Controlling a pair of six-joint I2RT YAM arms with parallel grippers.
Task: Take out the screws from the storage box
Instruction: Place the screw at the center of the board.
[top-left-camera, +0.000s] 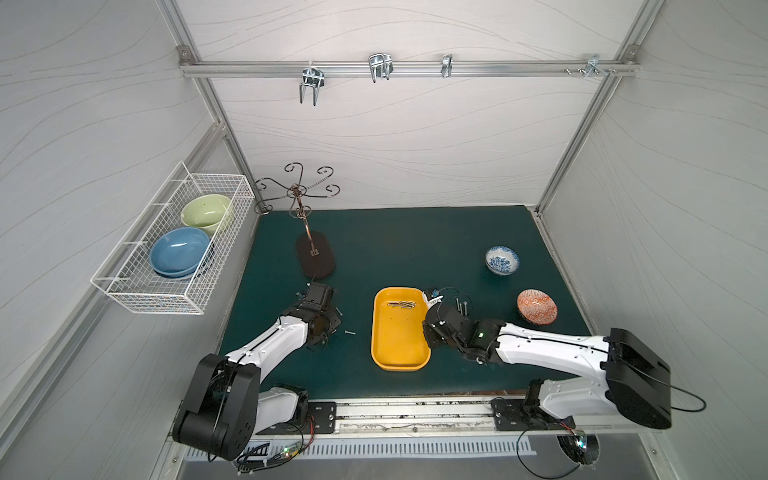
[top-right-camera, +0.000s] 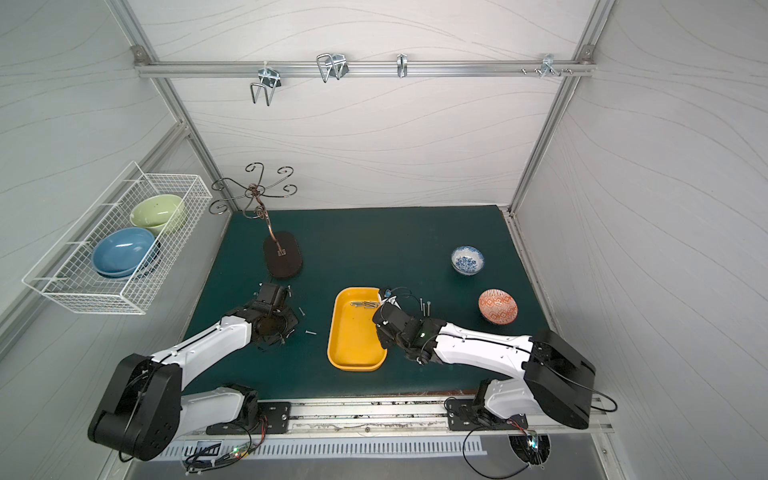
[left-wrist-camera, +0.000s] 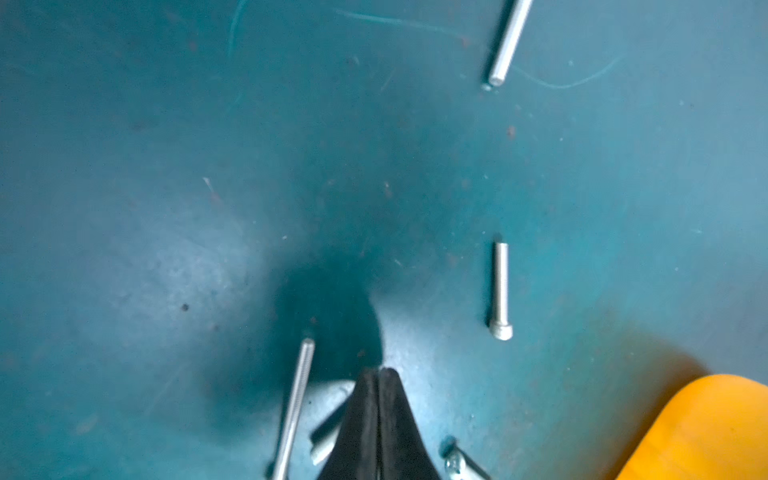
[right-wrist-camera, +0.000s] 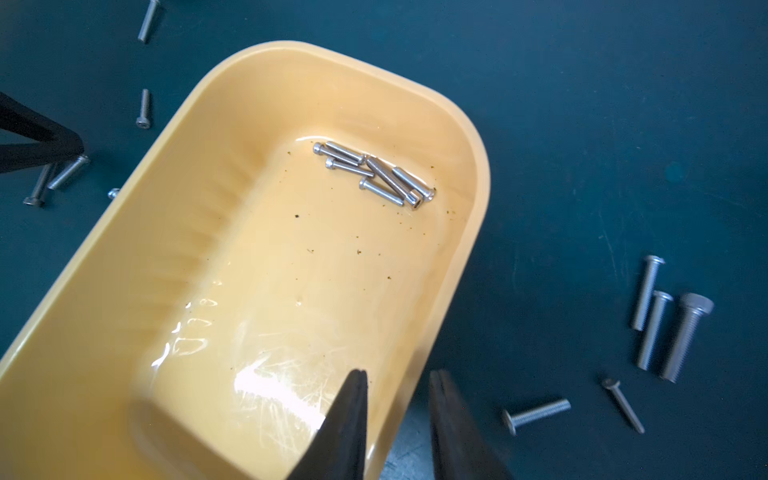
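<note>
The right gripper (right-wrist-camera: 399, 374) hangs with its two black fingers (right-wrist-camera: 345, 415) spread apart, astride the long right wall of the storage box (right-wrist-camera: 187, 199): one finger is over the box's floor, the other over the dark green worktop (right-wrist-camera: 582, 124) outside it, and whether either touches the plastic I cannot tell. The left gripper (left-wrist-camera: 378, 372) has its fingers nearly closed, most likely on something thin, its tip low over the worktop. The yellow storage box sits near the middle of the worktop, closer to the front edge than the back, its long sides running front to back. A handful of screws (right-wrist-camera: 374, 174) lie in a tight heap on its floor at the end nearest the back edge. Five loose screws (right-wrist-camera: 665, 324) lie on the worktop just beside the box on its right, and a few scattered screws (left-wrist-camera: 501, 291) lie around the left gripper, left of the box. Toward the right edge stand a blue-and-white bowl (top-left-camera: 502, 260) and an orange patterned bowl (top-left-camera: 537, 306); towards the back left corner stands a dark stand with curled hooks (top-left-camera: 315, 259)
</note>
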